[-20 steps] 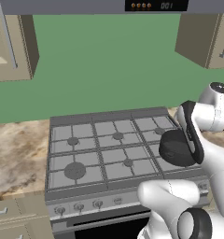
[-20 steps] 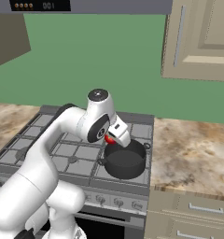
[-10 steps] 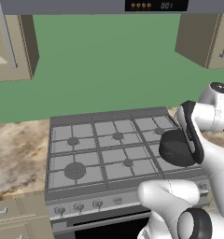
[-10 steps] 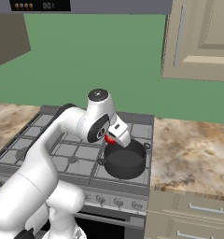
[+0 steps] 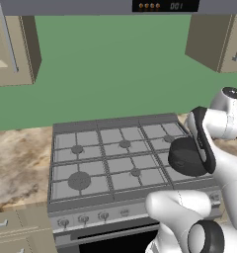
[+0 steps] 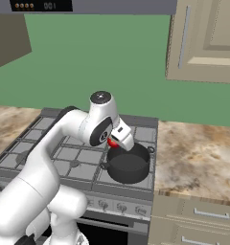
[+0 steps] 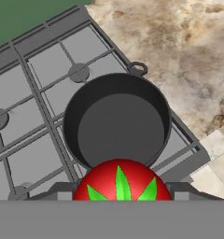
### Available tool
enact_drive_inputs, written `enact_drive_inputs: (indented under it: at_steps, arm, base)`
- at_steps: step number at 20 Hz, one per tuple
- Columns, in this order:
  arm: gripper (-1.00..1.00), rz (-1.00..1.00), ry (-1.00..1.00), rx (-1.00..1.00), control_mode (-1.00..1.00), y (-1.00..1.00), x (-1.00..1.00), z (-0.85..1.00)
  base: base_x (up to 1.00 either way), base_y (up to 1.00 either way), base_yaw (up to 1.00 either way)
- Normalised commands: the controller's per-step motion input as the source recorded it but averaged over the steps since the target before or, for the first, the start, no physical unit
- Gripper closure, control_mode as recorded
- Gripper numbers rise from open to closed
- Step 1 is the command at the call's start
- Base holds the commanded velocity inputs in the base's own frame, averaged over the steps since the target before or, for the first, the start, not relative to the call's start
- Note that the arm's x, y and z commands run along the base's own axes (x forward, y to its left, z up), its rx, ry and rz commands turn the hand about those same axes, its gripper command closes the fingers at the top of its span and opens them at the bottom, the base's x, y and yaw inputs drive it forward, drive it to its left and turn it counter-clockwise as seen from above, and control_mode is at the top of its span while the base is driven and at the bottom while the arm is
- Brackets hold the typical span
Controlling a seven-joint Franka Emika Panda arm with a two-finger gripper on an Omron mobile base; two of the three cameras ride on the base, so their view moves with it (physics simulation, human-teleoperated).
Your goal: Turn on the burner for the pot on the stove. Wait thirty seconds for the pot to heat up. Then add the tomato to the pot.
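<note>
One gripper [image 6: 118, 141] clamped on the tomato [image 7: 122, 181] — above the open pot [image 7: 117, 125], front-right grate — stove [image 5: 91, 163].

Flat even rendered light, soft faint shadows, no glare; slightly coarse, unblurred.

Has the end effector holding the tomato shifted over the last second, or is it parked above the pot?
No. In the right base view the end effector and tomato sit at the same spot above the pot's back rim as before.
</note>
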Motion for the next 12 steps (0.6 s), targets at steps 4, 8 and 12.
enact_drive_inputs:
  at_steps: [4, 8, 12]
  arm:
    - [1.00, 0.00, 0.00, 0.00, -1.00, 0.00, 0.00, 0.00]
    - [1.00, 0.00, 0.00, 0.00, -1.00, 0.00, 0.00, 0.00]
    - [1.00, 0.00, 0.00, 0.00, -1.00, 0.00, 0.00, 0.00]
  base:
    - [0.00, 0.00, 0.00]
    - [0.00, 0.00, 0.00]
    - [0.00, 0.00, 0.00]
